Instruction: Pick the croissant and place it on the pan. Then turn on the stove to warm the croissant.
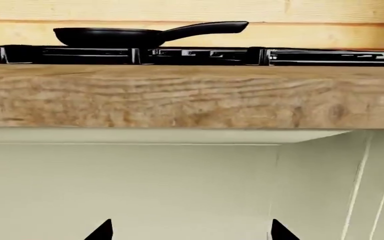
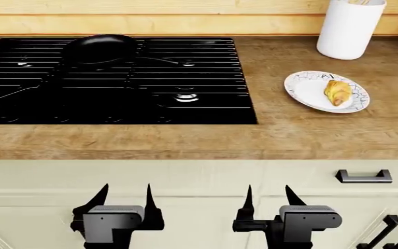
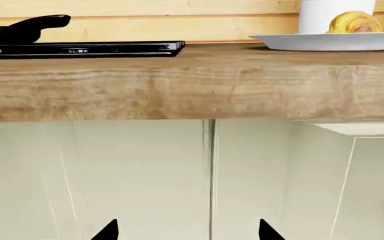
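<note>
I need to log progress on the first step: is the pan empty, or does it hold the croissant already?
Empty. The pan on the stove shows only its bare black inside; the croissant lies on the white plate.

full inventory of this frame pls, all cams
stove: 1, glossy black, set in the countertop, head view's left
pan: 1, black, on the stove's far grates, handle toward the plate side
plate: 1, white with dark crackle lines, on the counter beside the stove
croissant: 1, golden, on the plate
canister: 1, white, behind the plate by the wall
countertop: 1, wood
cabinets: cream, dark handles, below the counter
left claw: 1, black, open, below counter edge
right claw: 1, black, open, below counter edge
</note>
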### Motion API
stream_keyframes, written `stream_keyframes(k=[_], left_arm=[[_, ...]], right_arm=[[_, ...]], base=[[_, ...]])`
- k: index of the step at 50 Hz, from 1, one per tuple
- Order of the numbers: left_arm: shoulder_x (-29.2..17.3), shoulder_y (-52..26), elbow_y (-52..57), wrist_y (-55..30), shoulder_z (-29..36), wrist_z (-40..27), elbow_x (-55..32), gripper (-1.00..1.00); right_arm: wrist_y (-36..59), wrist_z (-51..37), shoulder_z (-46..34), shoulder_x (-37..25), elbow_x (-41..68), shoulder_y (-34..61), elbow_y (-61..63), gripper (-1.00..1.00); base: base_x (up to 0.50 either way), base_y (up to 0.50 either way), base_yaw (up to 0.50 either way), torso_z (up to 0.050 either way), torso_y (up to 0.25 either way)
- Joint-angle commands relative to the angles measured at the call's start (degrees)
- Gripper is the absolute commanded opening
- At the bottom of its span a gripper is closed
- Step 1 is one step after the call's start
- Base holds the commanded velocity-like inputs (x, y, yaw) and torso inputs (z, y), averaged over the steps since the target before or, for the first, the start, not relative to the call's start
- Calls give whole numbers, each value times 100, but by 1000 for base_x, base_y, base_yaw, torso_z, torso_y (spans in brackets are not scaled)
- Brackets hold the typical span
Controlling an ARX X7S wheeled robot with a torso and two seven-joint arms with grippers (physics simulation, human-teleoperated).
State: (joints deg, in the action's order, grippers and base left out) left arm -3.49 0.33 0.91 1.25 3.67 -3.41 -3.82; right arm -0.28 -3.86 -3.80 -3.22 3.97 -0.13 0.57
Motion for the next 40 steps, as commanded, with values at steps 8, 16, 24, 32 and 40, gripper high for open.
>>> stream_keyframes(k=[8,16,24,32,40], left_arm=[[-143,18,70,38,180,-141,-157,100],[-200,-7,-5,85,237,-197,-197,100],[-242,-33,-48,61,275,-303,-221,100],[-282,-32,-11,57,335,-330,-270,100],[-340,-40,-14,109,426,-347,-264,100]], right_arm=[[-5,-143,-158,-156,190,13,-4,100],[8,-198,-221,-206,241,13,13,100],[32,-250,-277,-258,314,24,29,100],[33,-303,-331,-303,357,37,27,100],[10,-385,-394,-342,334,46,8,100]], base=[[0,-500,0,0,0],[0,-500,0,0,0],[0,-500,0,0,0],[0,-500,0,0,0],[0,-197,0,0,0]])
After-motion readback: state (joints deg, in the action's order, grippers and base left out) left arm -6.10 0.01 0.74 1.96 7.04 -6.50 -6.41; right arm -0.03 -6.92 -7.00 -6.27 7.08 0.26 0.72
